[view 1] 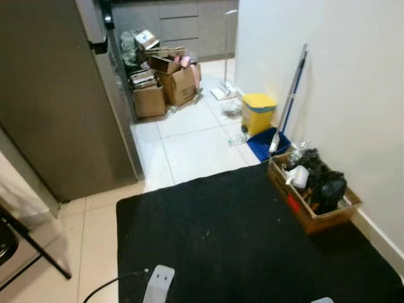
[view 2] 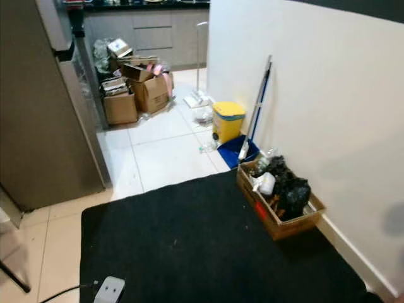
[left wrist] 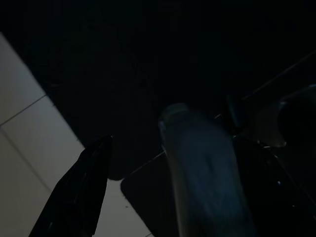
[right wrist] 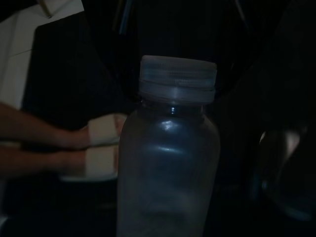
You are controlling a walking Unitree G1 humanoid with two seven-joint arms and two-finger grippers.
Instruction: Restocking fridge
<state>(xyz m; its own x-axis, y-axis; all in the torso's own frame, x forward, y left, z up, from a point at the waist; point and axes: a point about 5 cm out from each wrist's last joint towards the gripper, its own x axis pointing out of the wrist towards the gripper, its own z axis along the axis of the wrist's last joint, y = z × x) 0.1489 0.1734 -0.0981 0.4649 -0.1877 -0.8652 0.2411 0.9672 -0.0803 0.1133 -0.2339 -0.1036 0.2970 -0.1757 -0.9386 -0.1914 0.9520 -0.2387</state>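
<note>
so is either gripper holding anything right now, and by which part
A capped plastic bottle stands close before the right wrist camera, probably held by its cap, though the fingers are only faintly visible. The left wrist view is too dark to tell.

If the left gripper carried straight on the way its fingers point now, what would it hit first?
Most likely the black mat on the floor: the left gripper points down at it, near the mat's edge beside the pale tiles. The view is very dark, so depth is uncertain.
</note>
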